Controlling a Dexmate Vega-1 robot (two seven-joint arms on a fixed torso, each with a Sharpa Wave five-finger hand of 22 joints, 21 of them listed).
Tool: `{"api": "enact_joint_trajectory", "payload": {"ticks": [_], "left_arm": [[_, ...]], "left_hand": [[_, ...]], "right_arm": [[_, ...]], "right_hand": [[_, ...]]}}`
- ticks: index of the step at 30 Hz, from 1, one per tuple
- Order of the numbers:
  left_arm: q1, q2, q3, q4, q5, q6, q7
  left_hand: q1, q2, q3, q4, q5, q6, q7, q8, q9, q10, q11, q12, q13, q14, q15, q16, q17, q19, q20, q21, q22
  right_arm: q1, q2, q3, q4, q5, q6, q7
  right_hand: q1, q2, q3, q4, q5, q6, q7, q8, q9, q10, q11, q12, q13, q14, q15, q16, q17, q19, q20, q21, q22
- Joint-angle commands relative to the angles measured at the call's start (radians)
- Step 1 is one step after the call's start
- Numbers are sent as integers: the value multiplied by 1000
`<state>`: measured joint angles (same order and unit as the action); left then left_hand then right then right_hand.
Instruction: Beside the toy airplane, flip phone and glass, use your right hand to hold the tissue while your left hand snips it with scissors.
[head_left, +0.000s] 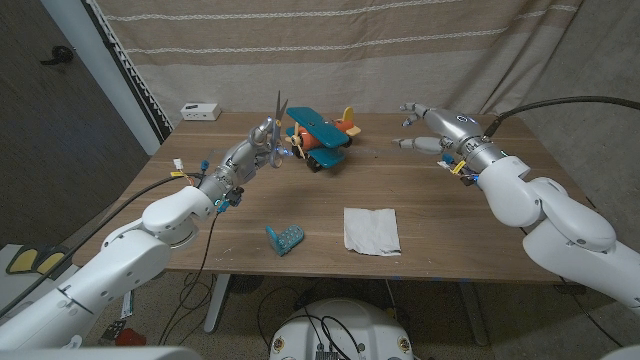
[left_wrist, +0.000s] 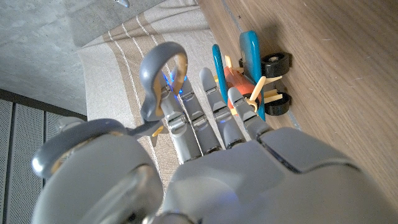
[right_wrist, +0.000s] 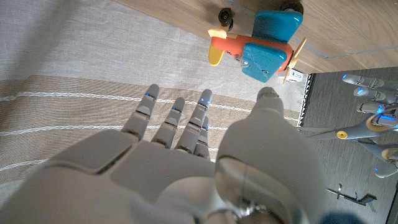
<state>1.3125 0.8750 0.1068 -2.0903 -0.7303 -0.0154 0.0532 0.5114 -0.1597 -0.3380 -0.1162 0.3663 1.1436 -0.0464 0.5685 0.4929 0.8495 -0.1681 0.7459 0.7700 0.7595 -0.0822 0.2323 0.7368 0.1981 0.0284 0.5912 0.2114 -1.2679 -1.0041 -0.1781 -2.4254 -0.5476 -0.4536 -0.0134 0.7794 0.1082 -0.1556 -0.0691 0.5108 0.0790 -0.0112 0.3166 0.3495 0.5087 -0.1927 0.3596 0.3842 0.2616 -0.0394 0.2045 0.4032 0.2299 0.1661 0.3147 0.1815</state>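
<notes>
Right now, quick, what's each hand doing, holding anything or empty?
Left hand: holding the scissors, blades pointing up, next to the toy airplane.
Right hand: open, fingers spread, holding nothing.

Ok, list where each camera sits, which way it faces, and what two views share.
Head view: fixed on the head, looking down over the table; both arms, left robot hand gripping scissors, right robot hand open, tissue.
Left wrist view: along the left hand's palm toward the toy airplane and curtain.
Right wrist view: along the right hand's palm toward the airplane.
Shared: all three show the airplane.
</notes>
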Motion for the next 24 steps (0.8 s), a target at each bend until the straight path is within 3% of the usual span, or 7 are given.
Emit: {"api": "enact_joint_trajectory", "payload": {"ticks": [1, 2, 4, 5, 9, 13, 24], "left_arm": [[-6, 4, 7, 6, -5, -2, 0], [-5, 6, 7, 6, -4, -2, 0], [-3, 6, 5, 5, -5, -3, 1], [-3, 5, 5, 5, -7, -3, 2], [-4, 6, 6, 7, -11, -4, -2], [-4, 8, 7, 7, -11, -2, -2], [-13, 7, 11, 13, -19, 2, -2]], "left_hand": [[15, 2, -3, -5, 5, 4, 4, 0, 5, 55, -44, 37, 114, 9, -135, 3, 1, 8, -2, -5, 3], [15, 2, -3, -5, 5, 4, 3, 1, 5, 56, -44, 38, 115, 10, -135, 3, 1, 8, -2, -5, 3], [16, 2, -3, -5, 5, 7, 2, 0, 3, 53, -44, 36, 114, 9, -135, 3, 1, 9, -1, -6, 3], [16, 1, -3, -5, 5, 5, 5, -1, 2, 54, -44, 37, 114, 9, -135, 3, 1, 8, -1, -7, 3], [18, 2, -3, -5, 6, 4, 2, -2, 3, 54, -43, 35, 110, 13, -135, 5, 2, 21, -7, -3, 4], [19, 3, -3, -5, 6, 6, 5, -2, 2, 58, -44, 37, 110, 19, -135, 7, 3, 21, -8, -4, 4], [23, 4, -3, -5, 7, 11, 1, -1, 4, 59, -44, 37, 107, 33, -135, 13, 4, 33, -15, -1, 5]], "right_arm": [[32, -57, -55, -15, 14, -52, 56], [35, -61, -58, -17, 18, -55, 62], [42, -67, -66, -18, 27, -60, 73], [50, -75, -81, -18, 17, -62, 79], [64, -89, -103, -20, 21, -71, 94], [110, -114, -191, -25, -88, -120, 134], [113, -98, -202, -3, -1, -121, 150]], "right_hand": [[10, 6, -6, -3, 6, -1, -19, -10, -3, -27, -8, -13, -6, -19, -116, -7, -3, -11, 3, -11, 3], [11, 9, -6, -4, 6, 0, -21, -14, -7, -30, -10, -15, -10, -22, -88, -5, -6, -14, 2, -16, 4], [20, 22, -1, -6, 9, -3, -23, -21, -13, -47, 28, -19, -10, -36, -60, -5, -13, -25, -3, -28, 4], [21, 25, 0, -6, 9, -5, -20, -23, -14, -54, 29, -21, -9, -40, -51, -6, -15, -28, -1, -31, 4], [21, 25, -1, -6, 9, -15, -18, -30, -17, -75, 34, -25, -5, -63, -62, -12, -20, -38, 5, -40, 5], [21, 24, -3, -6, 9, -15, -19, -31, -18, -85, 40, -27, -4, -73, -63, -14, -23, -43, 6, -44, 5], [24, 27, -3, -7, 10, -9, -25, -32, -20, -103, 44, -28, 0, -84, -62, -14, -29, -52, 10, -53, 5]]}}
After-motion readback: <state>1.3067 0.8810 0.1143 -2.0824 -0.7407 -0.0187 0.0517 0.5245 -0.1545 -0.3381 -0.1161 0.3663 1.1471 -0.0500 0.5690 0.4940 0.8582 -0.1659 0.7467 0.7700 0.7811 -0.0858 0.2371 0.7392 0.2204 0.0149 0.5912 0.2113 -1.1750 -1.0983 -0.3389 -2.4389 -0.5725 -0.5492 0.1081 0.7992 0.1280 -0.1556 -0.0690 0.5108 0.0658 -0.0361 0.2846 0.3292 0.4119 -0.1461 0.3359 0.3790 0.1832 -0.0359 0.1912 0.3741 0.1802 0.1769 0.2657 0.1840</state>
